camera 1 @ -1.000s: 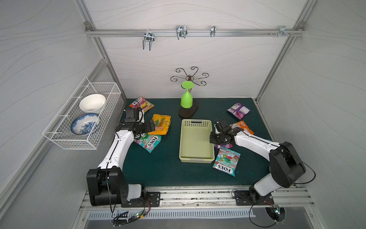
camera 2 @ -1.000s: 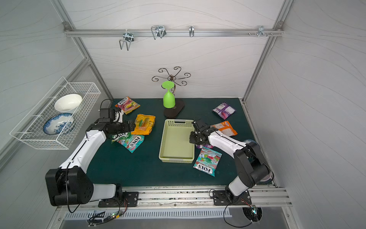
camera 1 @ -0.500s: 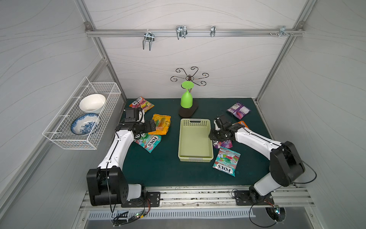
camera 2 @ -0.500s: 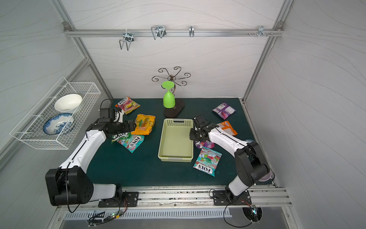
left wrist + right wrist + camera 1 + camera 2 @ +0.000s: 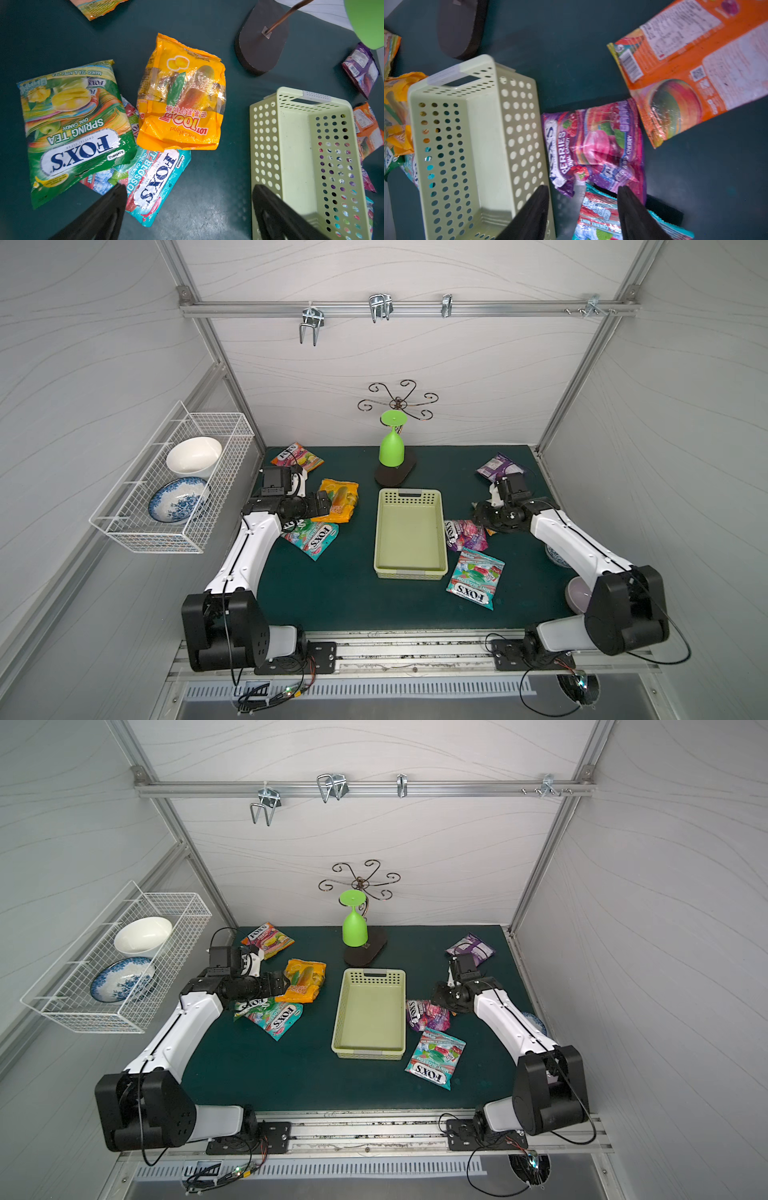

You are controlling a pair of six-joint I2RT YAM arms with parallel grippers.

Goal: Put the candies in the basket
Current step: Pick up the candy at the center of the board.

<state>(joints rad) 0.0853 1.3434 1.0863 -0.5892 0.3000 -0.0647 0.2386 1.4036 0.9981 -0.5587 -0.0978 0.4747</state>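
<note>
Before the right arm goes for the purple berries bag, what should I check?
1. The basket is empty: ok.
2. The right gripper has its fingers apart, holding nothing: ok.
3. The purple berries bag lies beside the basket, outside it: ok.
4. That bag is clear of the teal mint bag: not ok, their edges meet.
5. The left gripper is open, over the candy bags left of the basket: ok.
6. Right fingers' height above the bag: cannot tell.
</note>
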